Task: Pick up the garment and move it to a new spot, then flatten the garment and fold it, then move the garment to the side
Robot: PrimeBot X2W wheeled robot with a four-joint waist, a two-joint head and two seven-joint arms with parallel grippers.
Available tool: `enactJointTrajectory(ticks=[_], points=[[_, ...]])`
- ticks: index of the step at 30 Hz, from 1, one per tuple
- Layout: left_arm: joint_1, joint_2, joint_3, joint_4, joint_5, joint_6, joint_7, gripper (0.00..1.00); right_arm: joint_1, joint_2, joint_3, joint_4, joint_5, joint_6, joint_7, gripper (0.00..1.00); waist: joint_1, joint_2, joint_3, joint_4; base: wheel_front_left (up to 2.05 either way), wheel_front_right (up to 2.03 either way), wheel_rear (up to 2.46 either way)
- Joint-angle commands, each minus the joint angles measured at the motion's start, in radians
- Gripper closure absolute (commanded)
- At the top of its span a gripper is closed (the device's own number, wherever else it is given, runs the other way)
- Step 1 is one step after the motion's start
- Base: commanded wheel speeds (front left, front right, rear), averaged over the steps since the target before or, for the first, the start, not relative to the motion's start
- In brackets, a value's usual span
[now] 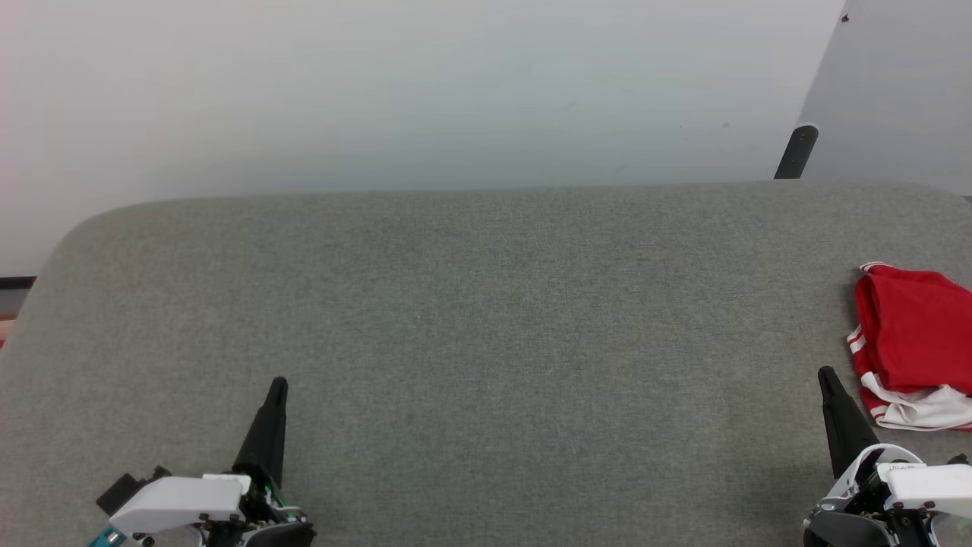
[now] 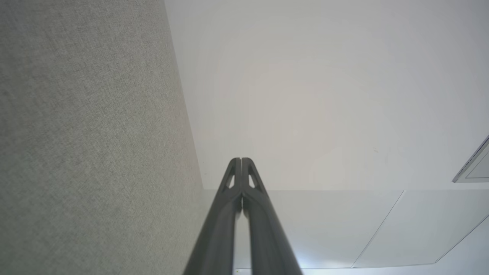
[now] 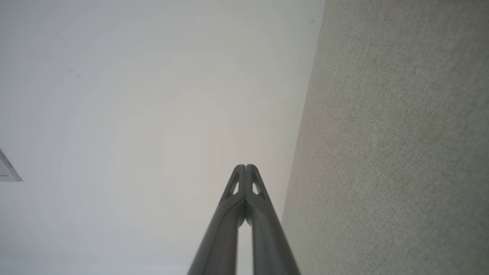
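Note:
The garment (image 1: 911, 342) is a folded red bundle with white striped trim, lying at the right edge of the grey fabric table (image 1: 486, 319); part of it runs off the head view. My right gripper (image 1: 825, 374) stands just left of it near the front edge, fingers together and holding nothing. At the lower left my left gripper (image 1: 279, 384) rests shut and empty, far from the garment. In the left wrist view the left gripper (image 2: 241, 159) has its tips pressed together, and in the right wrist view the right gripper (image 3: 245, 166) does too.
A pale wall (image 1: 425, 91) rises behind the table's far edge. A dark post (image 1: 796, 152) stands at the back right. The wide grey surface stretches between the two grippers.

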Motion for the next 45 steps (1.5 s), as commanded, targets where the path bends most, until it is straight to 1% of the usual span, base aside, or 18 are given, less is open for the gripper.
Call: enactJointTrajectory(ticks=[1,45], points=[[-0.009,0.0,0.002,-0.001,-0.003,-0.005,0.001,1.0,-0.002,0.002,0.001,0.0,0.005,0.0,0.001,1.0,0.0,-0.0001,0.0,0.0,0.0,0.0,0.0],[-0.009,0.0,0.002,-0.001,-0.004,-0.005,0.001,1.0,-0.002,0.002,0.001,0.0,0.005,0.0,0.0,1.0,0.0,-0.0001,0.0,0.0,0.0,0.0,0.0]])
